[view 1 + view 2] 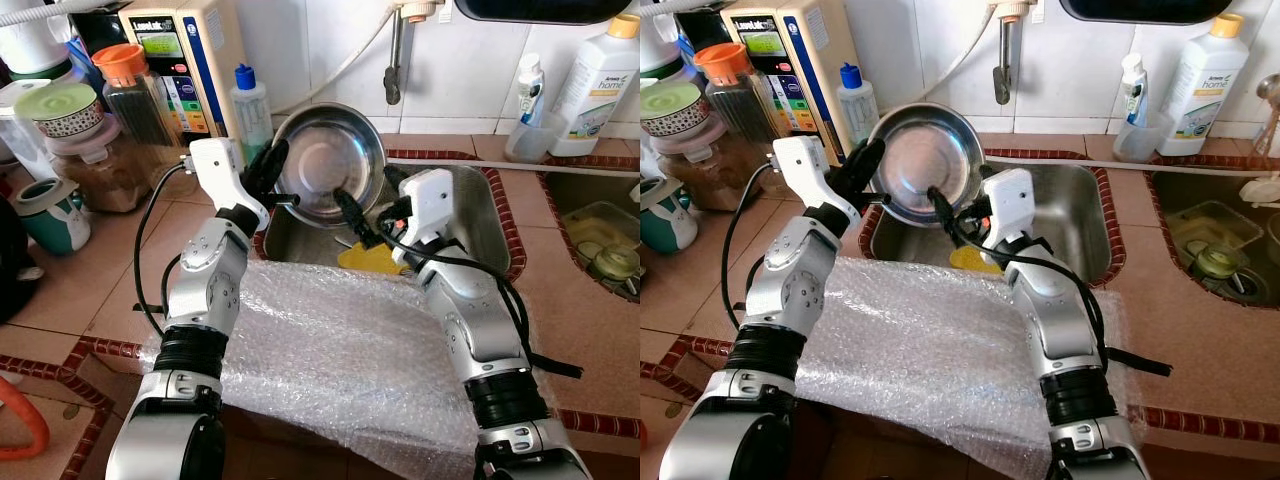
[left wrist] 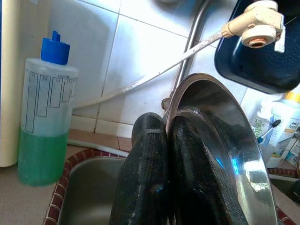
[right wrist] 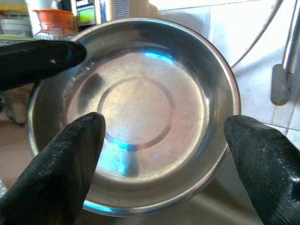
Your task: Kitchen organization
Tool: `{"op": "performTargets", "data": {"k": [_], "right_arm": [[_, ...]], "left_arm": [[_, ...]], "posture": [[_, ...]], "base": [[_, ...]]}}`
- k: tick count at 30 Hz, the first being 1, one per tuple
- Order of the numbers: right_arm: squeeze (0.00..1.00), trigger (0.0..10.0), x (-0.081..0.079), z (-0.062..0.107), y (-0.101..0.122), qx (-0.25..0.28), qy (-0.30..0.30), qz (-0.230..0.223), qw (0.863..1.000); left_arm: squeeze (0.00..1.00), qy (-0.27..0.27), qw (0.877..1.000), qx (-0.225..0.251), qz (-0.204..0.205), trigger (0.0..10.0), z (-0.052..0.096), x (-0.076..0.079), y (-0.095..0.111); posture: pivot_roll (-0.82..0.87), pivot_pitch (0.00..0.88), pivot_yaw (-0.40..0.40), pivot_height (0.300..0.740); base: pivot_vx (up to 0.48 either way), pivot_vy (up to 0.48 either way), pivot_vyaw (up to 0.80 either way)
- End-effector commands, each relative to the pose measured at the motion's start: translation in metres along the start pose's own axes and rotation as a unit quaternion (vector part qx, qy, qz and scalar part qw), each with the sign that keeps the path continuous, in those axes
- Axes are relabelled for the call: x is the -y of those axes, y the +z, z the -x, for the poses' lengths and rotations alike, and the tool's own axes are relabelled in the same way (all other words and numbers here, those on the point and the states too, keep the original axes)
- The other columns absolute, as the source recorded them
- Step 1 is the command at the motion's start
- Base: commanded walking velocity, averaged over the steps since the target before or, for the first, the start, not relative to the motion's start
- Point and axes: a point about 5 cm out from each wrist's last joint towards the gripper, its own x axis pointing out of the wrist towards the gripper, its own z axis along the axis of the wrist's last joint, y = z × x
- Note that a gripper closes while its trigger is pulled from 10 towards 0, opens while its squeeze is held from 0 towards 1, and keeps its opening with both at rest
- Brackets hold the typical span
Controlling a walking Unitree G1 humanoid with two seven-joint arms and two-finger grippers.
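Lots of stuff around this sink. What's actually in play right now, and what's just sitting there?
In play:
steel bowl, left gripper shut on its rim
right gripper, jaws open, facing the bowl
sink

Lying about:
bubble wrap
green liquid bottle
white detergent bottle
jars

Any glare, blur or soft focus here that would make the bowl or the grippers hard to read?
Head views: sharp, daylit; the steel bowl has a washed-out sheen. Left wrist view: left gripper fingers close and soft, pinched on the bowl's rim; blue glints. Right wrist view: right gripper fingers blurred, spread open; bowl in focus, with blue-white reflections.
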Motion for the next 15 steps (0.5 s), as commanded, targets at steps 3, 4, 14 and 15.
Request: {"op": "performTargets", "data": {"k": [3, 4, 14, 15], "right_arm": [[0.0, 10.0, 0.012, -0.006, 0.0, -0.006, -0.052, 0.003, 0.999], [0.0, 10.0, 0.014, -0.006, -0.001, -0.01, -0.062, 0.002, 0.998], [0.0, 0.0, 0.016, -0.025, -0.009, -0.021, -0.101, -0.059, 0.993], [0.0, 0.0, 0.016, -0.026, -0.008, -0.019, -0.102, -0.065, 0.992]], "left_arm": [[0.0, -0.014, 1.0, 0.01, 0.001, 0.0, 0.0, 0.006, 0.006], [0.0, -0.015, 1.0, 0.01, 0.002, 0.0, 0.001, 0.006, 0.006], [0.0, -0.046, 0.999, 0.014, 0.026, 0.0, 0.004, 0.017, 0.008], [0.0, -0.048, 0.998, 0.014, 0.026, 0.0, 0.004, 0.018, 0.008]], "posture": [[0.1, 0.019, 0.118, 0.74], [0.09, 0.02, 0.118, 0.74], [0.1, 0.019, 0.116, 0.74], [0.11, 0.021, 0.113, 0.74]], "base": [[0.0, 0.0, 0.0], [0.0, 0.0, 0.0], [0.0, 0.0, 0.0], [0.0, 0.0, 0.0]]}}
